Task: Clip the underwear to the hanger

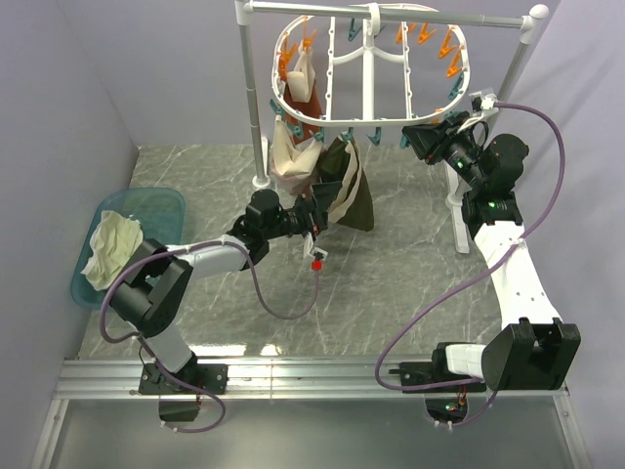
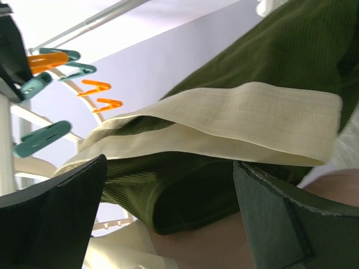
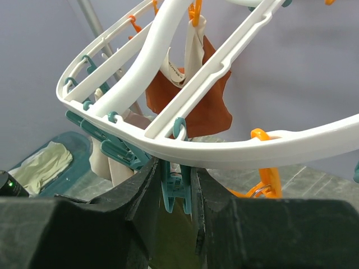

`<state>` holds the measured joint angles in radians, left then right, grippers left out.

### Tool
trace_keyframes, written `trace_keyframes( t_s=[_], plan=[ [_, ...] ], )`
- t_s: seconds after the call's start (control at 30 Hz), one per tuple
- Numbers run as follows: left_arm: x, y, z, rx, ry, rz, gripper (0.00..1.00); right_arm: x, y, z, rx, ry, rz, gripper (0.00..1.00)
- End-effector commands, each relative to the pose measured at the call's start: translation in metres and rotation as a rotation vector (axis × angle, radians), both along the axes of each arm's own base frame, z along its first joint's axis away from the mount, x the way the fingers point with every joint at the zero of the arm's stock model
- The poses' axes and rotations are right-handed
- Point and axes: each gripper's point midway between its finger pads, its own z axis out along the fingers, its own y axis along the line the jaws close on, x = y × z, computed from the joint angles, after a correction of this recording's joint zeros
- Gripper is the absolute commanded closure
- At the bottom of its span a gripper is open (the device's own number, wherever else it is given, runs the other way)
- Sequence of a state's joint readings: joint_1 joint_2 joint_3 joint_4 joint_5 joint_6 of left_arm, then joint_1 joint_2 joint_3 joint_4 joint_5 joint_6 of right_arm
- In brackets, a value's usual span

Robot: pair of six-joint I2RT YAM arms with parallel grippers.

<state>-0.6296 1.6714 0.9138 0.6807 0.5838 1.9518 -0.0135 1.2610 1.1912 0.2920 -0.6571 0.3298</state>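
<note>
The white oval hanger (image 1: 369,78) hangs from the rail, with orange and teal clothespins along its rim. The olive-green underwear (image 1: 354,191) with a beige waistband (image 2: 241,120) hangs below its front rim. My left gripper (image 1: 314,217) is open at the underwear's lower left edge. Its fingers (image 2: 61,213) stand wide, with olive cloth (image 2: 185,188) in the gap and nothing gripped. My right gripper (image 1: 418,135) is at the front rim (image 3: 235,148), shut on a teal clothespin (image 3: 176,188). Olive cloth (image 3: 179,235) shows just below that pin. Which pin holds the underwear is hidden.
Rust-red (image 1: 305,96) and pinkish-beige (image 1: 288,156) garments hang from the hanger's left side. A white pole stand (image 1: 259,117) with a top rail (image 1: 439,17) carries the hanger. At the left, a blue basin (image 1: 156,205) holds a cream cloth (image 1: 112,244). Grey walls close in on both sides.
</note>
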Motion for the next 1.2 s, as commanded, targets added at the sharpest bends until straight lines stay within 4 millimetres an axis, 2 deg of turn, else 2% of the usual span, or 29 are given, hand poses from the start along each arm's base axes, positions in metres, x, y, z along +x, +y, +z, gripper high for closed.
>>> trace_keyframes(
  t_s=[0.0,0.23,0.5,0.83,1.17],
  plan=[
    [-0.007,-0.006,0.031,-0.067,-0.096,-0.057,0.01,-0.004,0.005,0.014,0.003,-0.033,0.035,1.00],
    [-0.020,-0.011,0.024,-0.022,-0.086,-0.121,0.01,-0.003,0.005,0.010,0.005,-0.019,0.037,1.00],
    [-0.031,-0.013,-0.003,0.112,-0.015,-0.176,0.01,0.000,0.006,0.007,0.007,0.002,0.048,1.00],
    [-0.039,-0.024,0.001,0.143,-0.029,-0.224,0.01,0.000,0.008,0.002,0.006,0.019,0.058,1.00],
    [-0.044,-0.029,-0.012,0.224,-0.029,-0.271,0.01,0.001,0.009,-0.002,0.006,0.033,0.061,1.00]
  ],
)
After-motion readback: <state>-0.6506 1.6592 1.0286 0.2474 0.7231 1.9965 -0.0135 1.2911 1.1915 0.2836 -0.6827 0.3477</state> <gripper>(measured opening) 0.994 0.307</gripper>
